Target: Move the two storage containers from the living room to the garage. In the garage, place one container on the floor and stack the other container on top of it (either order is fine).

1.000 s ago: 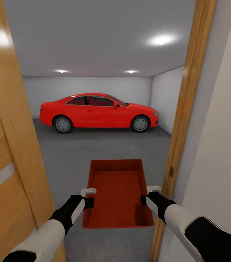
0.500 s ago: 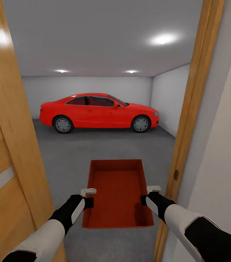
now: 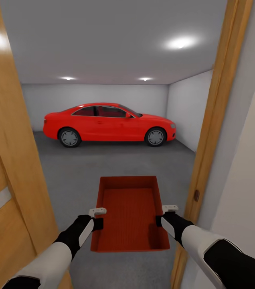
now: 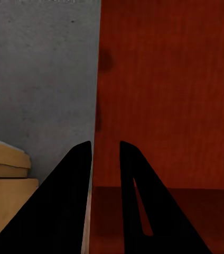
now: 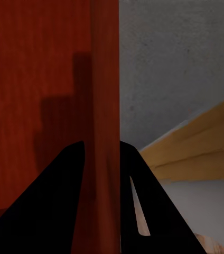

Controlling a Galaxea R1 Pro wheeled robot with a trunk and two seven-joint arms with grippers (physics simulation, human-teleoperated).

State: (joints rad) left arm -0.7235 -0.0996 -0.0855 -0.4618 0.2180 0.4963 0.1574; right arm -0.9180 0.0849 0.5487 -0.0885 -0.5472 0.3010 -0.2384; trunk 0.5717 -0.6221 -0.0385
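Bin carried two-handed through the garage doorway

Bin hangs between the two grippers, held level above the grey floor. Left gripper is clamped on the bin's left long wall; right gripper is clamped on the opposite long wall. Each is narrowed to the thickness of the wall. In the left wrist view one finger sits outside the wall and the other inside, with only the wall edge between them. The right wrist view shows the same pinch, the rim running straight out from between the fingers.

Judgement: gripping both long walls near the end closest to the robot keeps the tray from tipping sideways and keeps it narrow enough for the opening. The wooden door frame stands just outside the right gripper, and the open wooden door lies beyond the left gripper, so clearance looks tight on the right.

Materials: the bin is red-orange plastic, rectangular, open on top, with low straight walls and a finely ribbed bottom. It looks rigid enough not to sag in this hold. The floor is rough, speckled concrete. Door and frame are smooth light wood with a sheen.

Ahead of the grippers, well apart, a glossy red car is parked against pale grey walls. A second bin cannot be made out on the floor ahead.
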